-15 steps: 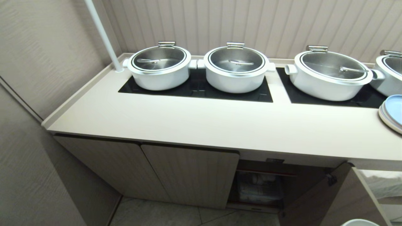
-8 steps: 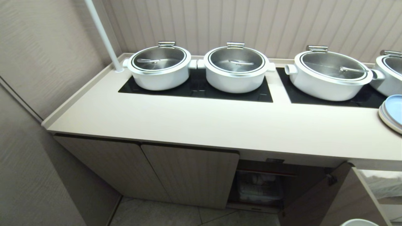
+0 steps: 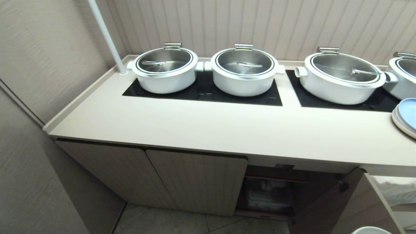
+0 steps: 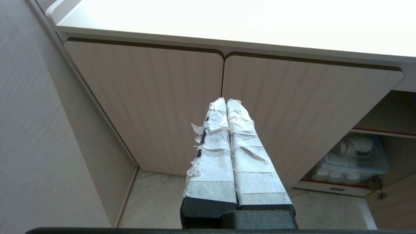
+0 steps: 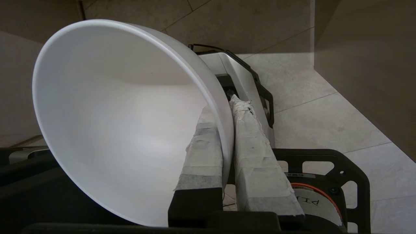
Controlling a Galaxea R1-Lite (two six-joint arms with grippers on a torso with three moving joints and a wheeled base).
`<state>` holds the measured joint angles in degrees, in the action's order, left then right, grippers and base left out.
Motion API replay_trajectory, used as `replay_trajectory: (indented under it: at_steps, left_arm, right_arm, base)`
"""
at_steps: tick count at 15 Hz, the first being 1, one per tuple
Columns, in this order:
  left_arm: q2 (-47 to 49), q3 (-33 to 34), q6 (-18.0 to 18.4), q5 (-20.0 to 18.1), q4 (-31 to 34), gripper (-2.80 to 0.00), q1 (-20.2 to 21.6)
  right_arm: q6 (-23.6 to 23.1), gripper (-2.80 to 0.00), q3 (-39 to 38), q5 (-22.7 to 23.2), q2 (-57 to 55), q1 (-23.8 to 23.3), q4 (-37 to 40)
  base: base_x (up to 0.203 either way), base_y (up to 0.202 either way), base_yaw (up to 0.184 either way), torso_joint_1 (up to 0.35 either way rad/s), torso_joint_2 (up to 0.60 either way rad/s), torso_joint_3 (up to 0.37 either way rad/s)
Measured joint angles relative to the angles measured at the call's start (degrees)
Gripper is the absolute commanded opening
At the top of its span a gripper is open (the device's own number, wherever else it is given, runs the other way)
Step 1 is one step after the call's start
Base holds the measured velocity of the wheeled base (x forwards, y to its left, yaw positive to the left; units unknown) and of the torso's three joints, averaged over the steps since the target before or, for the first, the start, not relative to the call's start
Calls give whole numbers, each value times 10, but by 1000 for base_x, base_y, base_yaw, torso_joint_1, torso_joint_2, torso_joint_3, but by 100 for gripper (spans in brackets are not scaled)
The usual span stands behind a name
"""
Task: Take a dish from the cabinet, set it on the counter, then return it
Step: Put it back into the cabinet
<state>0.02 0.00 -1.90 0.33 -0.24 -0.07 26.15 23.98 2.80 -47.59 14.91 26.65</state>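
The dish [image 5: 123,123], a plain white glossy bowl, hangs low over the tiled floor, tilted on its side. My right gripper [image 5: 224,105] is shut on its wall, one taped finger inside and one outside. In the head view only the dish's rim [image 3: 370,230] shows at the bottom right, below the counter [image 3: 208,126]. The cabinet [image 3: 195,182] stands under the counter with its right-hand door [image 3: 328,208] swung open. My left gripper [image 4: 226,100] is shut and empty, parked in front of the two closed ribbed doors [image 4: 156,97].
Several white pots with glass lids [image 3: 243,70] sit on black hob panels [image 3: 201,92]. Stacked plates [image 3: 406,115] lie at the counter's right end. A clear bin of white crockery [image 4: 354,159] fills the open compartment. A wall [image 3: 39,65] bounds the left, and my base [image 5: 318,191] lies under the dish.
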Motion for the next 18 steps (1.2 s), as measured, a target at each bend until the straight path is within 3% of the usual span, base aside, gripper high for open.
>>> replay_trajectory:
  at_steps: [18]
  left_arm:
    - [0, 0, 0, 0, 0, -280, 0]
  right_arm:
    - [1, -280, -4, -1, -2, 0, 1]
  base:
    - [0, 0, 0, -44, 93, 49]
